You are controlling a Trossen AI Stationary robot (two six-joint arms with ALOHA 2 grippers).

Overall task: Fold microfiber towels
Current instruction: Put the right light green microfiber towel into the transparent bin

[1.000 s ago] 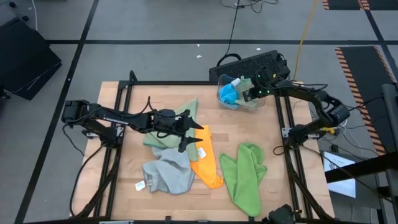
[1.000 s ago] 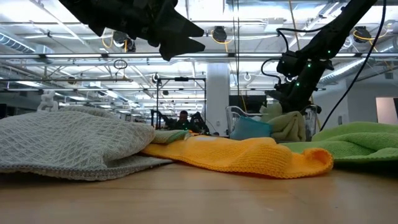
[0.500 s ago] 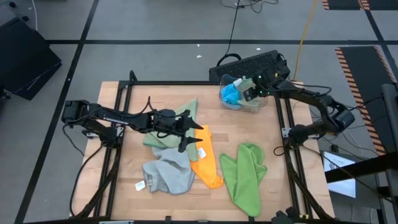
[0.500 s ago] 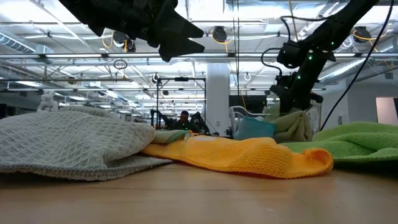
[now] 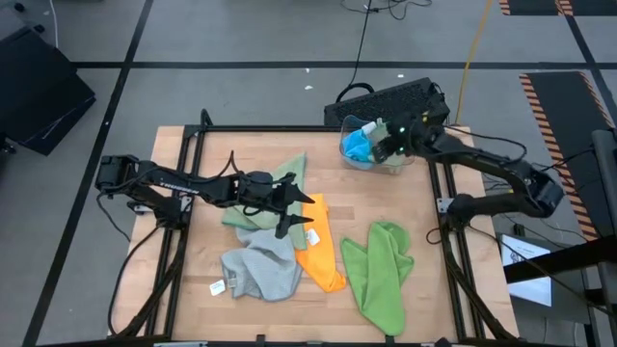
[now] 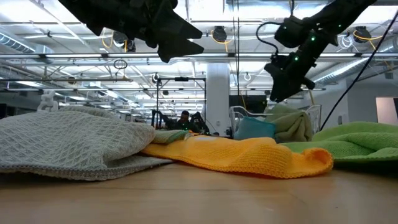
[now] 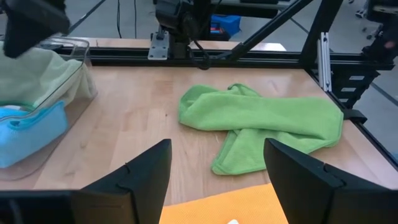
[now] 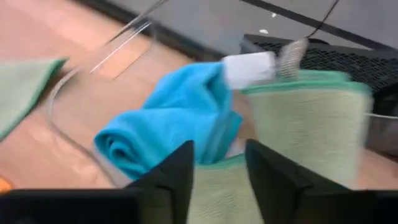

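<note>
R gripper (image 5: pixel 388 146) over clear bin (image 5: pixel 371 166) at far R corner, fingers part-open, empty; blue towel (image 8: pixel 171 121) + folded sage towel (image 8: pixel 305 118) directly below. L gripper (image 5: pixel 289 207) wide, empty, above mid-table pile.

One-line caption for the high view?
Right gripper over the clear bin holding blue towel; left gripper open above the towel pile.

My right gripper (image 6: pixel 287 74) has lifted up off the folded pale sage-green cloth (image 6: pixel 288 124) in the clear plastic bin (image 5: pixel 395 166) at the table's one o'clock corner. My fingers now stand parted and empty above it.
</note>
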